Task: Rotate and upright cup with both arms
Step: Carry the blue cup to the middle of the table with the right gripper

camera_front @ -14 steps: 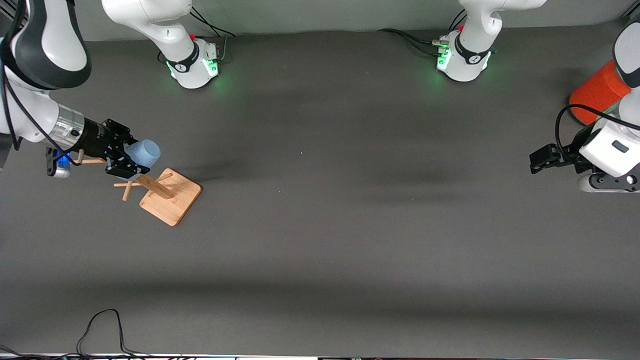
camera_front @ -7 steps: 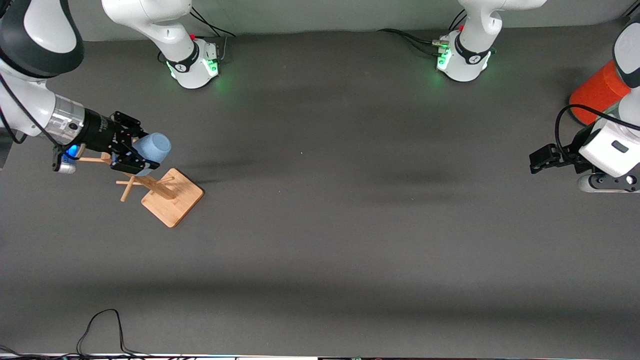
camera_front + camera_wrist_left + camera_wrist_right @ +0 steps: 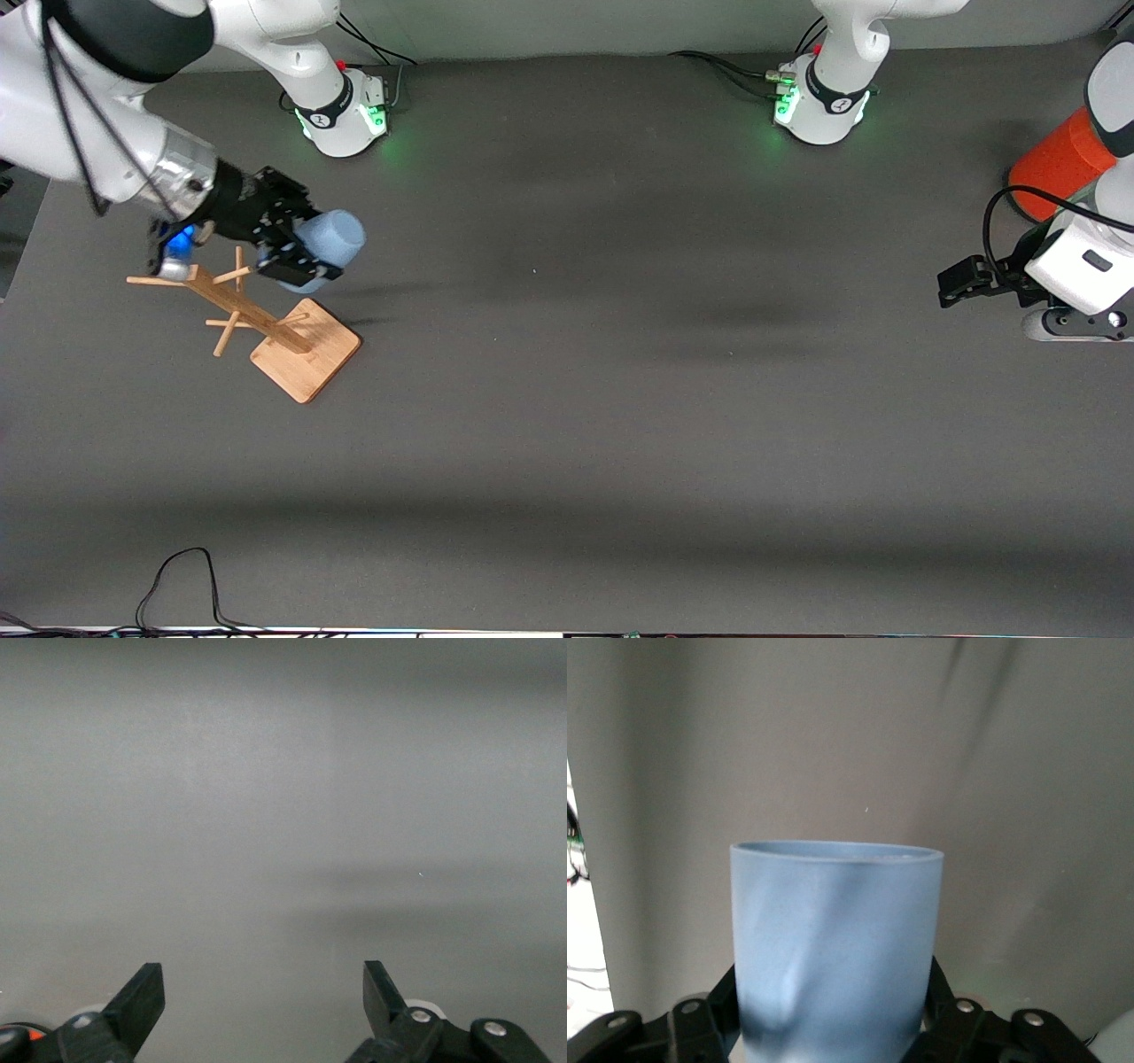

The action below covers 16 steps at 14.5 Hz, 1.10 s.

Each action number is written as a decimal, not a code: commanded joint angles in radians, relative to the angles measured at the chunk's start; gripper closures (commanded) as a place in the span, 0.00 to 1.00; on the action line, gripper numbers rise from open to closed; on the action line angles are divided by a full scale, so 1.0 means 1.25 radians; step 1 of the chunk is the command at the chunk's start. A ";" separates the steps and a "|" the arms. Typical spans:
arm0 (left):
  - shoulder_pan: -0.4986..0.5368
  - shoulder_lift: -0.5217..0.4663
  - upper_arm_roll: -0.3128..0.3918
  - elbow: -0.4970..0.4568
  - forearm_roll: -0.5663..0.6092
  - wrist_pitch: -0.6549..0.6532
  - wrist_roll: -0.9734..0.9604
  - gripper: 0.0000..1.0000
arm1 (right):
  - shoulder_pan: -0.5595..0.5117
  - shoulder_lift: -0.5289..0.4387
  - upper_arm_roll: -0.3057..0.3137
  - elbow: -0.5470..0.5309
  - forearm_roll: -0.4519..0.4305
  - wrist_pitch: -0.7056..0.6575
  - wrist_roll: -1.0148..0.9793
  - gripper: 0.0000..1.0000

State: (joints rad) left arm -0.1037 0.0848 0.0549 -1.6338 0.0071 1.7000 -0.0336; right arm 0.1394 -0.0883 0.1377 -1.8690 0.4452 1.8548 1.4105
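Observation:
The light-blue cup [image 3: 335, 237] is held on its side in the air, over the table just beside the wooden rack [image 3: 266, 326]. My right gripper [image 3: 308, 251] is shut on the cup, one black finger on each side of it. In the right wrist view the cup [image 3: 837, 939] fills the space between the fingers [image 3: 719, 997] and points away from the right gripper [image 3: 833, 1001]. My left gripper [image 3: 953, 285] waits at the left arm's end of the table. In the left wrist view that left gripper [image 3: 263, 983] is open over bare table.
The wooden rack has a square base [image 3: 310, 356] and a leaning post with pegs, and stands at the right arm's end. A large orange-red can [image 3: 1059, 164] stands by the left arm. A black cable [image 3: 182, 576] lies at the table's near edge.
My right gripper has carried the cup up off the rack's pegs and toward the middle of the table. The rack stays in place. The left arm has not moved.

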 commanded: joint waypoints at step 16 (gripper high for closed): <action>-0.004 0.008 0.006 0.007 0.004 -0.004 0.028 0.00 | 0.283 0.442 0.284 0.112 -0.671 0.333 0.877 0.22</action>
State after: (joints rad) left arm -0.1030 0.0926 0.0573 -1.6384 0.0073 1.7000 -0.0167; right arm 0.4537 0.3693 0.4938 -1.7669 -0.2562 2.2449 2.3574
